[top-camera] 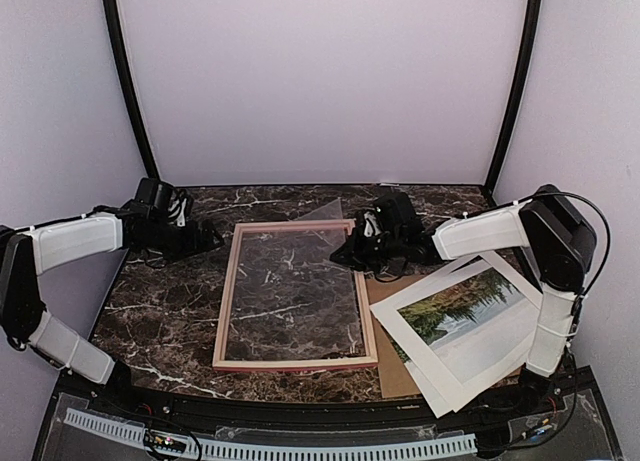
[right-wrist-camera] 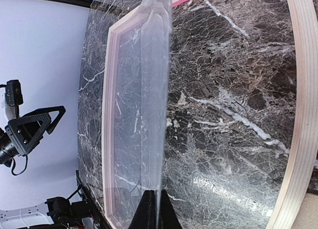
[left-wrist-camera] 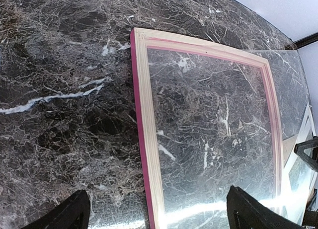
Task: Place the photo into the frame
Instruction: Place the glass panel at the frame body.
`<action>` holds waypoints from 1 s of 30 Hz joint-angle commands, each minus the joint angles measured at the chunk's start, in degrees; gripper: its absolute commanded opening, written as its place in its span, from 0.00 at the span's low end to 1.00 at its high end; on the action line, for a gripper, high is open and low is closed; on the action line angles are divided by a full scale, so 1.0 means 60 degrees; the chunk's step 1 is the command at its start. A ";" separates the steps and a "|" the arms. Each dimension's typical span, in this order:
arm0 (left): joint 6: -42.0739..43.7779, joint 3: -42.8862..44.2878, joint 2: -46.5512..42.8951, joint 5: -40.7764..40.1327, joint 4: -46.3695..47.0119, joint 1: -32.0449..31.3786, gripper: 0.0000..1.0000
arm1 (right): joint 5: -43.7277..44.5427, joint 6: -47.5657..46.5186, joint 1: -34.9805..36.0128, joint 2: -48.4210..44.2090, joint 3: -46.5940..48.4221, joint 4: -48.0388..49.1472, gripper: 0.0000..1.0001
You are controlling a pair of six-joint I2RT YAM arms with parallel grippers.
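Then, right jaws: were clamped on tilted clear pane (right-wrist-camera: 155,90) above frame (top-camera: 228,296), centre.
Left jaws: stood apart, empty.
Photo (top-camera: 468,306): lay lower right, outside frame.
Risk: thin edge grip might let pane slip.

The thin-railed rectangular wooden frame (top-camera: 228,291) lies flat on the dark marble table (top-camera: 160,311), just right of the left gripper (top-camera: 202,242) and left of the right gripper (top-camera: 350,254). A clear thin sheet (right-wrist-camera: 151,90) stands tilted over the frame's far right corner, its edge between the right gripper's fingers. To the right of that gripper and nearer the arm bases, the landscape photo (top-camera: 465,306) lies on top of a white sheet (top-camera: 440,393), which overlaps a plain brown backing board (top-camera: 393,376) just beside the frame's right rail.
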 commanded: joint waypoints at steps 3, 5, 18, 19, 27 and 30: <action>-0.0037 -0.0217 0.0069 0.0301 0.0129 -0.0128 0.98 | -0.0077 -0.0256 -0.0069 0.0100 0.0276 0.0070 0.00; -0.0020 -0.0237 0.0083 0.0313 0.0131 -0.0157 0.99 | -0.0092 -0.0259 -0.0069 0.0117 0.0275 0.0076 0.00; -0.0028 -0.0440 0.0023 0.0486 0.0443 -0.0324 0.98 | -0.0050 -0.0405 -0.0085 0.0188 0.0388 -0.0125 0.00; -0.0029 -0.0444 0.0015 0.0488 0.0466 -0.0332 0.98 | -0.0050 -0.0417 -0.0085 0.0195 0.0406 -0.0141 0.00; -0.0031 -0.0447 0.0081 0.0579 0.0510 -0.0350 0.99 | 0.0023 -0.0529 -0.0086 0.0225 0.0479 -0.0302 0.00; -0.0044 -0.0461 0.0076 0.0589 0.0522 -0.0365 0.98 | 0.0038 -0.0552 -0.0090 0.0222 0.0495 -0.0344 0.00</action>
